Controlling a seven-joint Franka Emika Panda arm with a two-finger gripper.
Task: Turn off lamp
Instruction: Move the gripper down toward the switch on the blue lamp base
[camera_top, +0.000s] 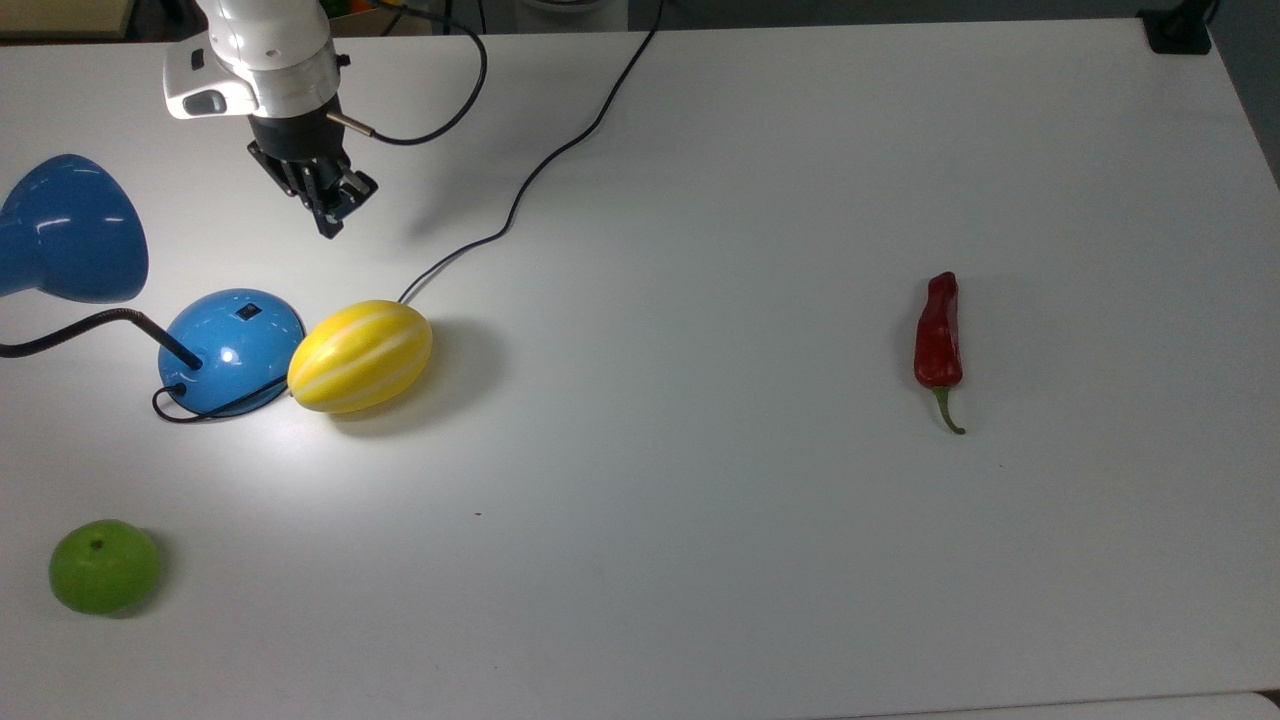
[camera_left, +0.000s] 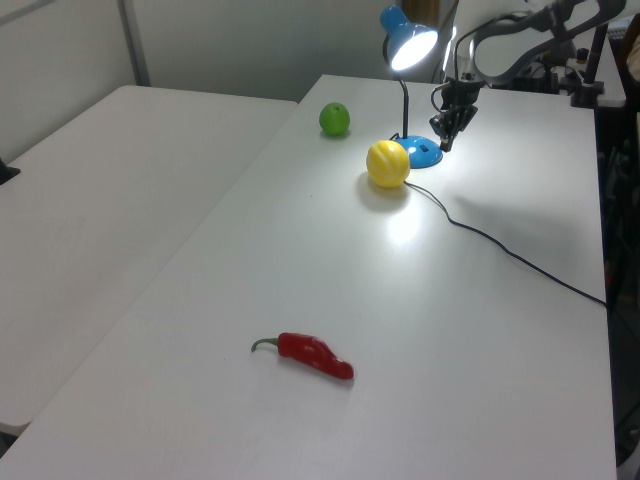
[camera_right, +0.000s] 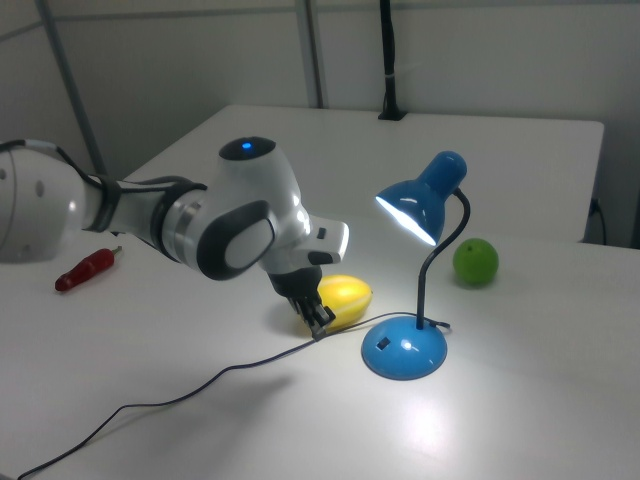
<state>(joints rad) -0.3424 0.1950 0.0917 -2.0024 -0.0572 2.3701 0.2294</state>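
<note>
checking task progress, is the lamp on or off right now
On. The lamp shade glows bright inside in the right view, and a bright pool lies on the table around its base.

White table (camera_top: 760, 560) w/ three bits of fruit/veg on it. Yellow melon (camera_top: 360, 356) w/ pale stripes = landmark, lying on its side, brightly lit, casting a shadow toward the top view's right. Green apple (camera_top: 104, 566): well apart from melon, toward the top view's lower left, stem dimple up. Red chili pepper (camera_top: 938, 335): well apart from melon, toward the top view's right, green stem pointing to that picture's bottom edge.
</note>
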